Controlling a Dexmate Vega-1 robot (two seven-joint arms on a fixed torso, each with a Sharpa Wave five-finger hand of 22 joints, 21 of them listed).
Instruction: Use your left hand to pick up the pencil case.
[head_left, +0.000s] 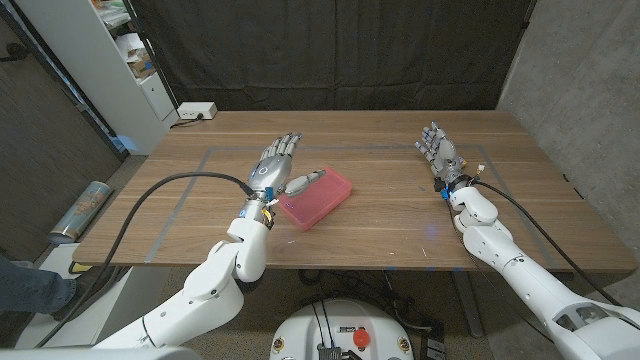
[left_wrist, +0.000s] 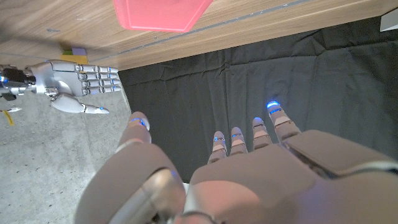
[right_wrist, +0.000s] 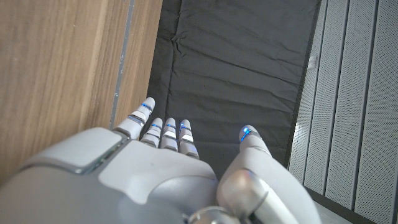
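Pencil case (head_left: 316, 198), pink, lies on table (head_left: 400, 230) mid-left, not yet lifted. Left hand (head_left: 277, 165) just beside it, fingers spread, thumb over case edge, holding nothing. Right hand (head_left: 438, 150) well apart, spread, empty. Grasp and lift remain.

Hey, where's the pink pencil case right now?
In the head view the pencil case lies on the table, left of centre, beside the left hand.
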